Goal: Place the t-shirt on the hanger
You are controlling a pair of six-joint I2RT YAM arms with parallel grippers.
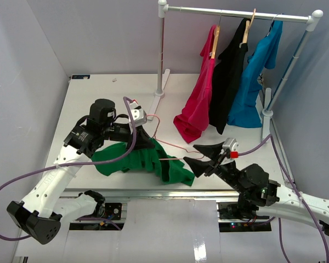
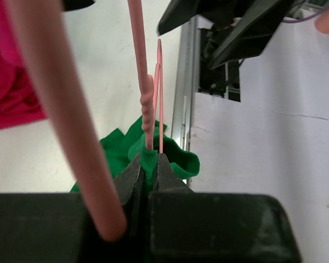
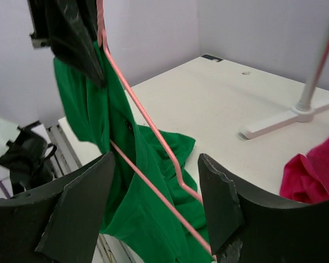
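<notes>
The green t-shirt [image 1: 148,161] lies bunched on the table's front middle, one part lifted. My left gripper [image 1: 148,141] is shut on a fold of it [image 2: 149,160], right where the wires of the pink hanger [image 2: 159,98] rise past the fingertips. The hanger [image 1: 172,145] slants from that grip down to the right, partly inside the shirt [image 3: 137,219]. My right gripper [image 1: 199,156] stands open just right of the shirt. The hanger's wire [image 3: 153,137] runs between its spread fingers [image 3: 222,203] without touching them.
A clothes rack [image 1: 162,49] stands at the back with a magenta shirt [image 1: 200,104], a black one [image 1: 230,82] and a blue one [image 1: 255,82] hanging on it. Its foot [image 1: 153,107] lies just behind my left gripper. The magenta hem [image 3: 312,175] hangs close to my right gripper.
</notes>
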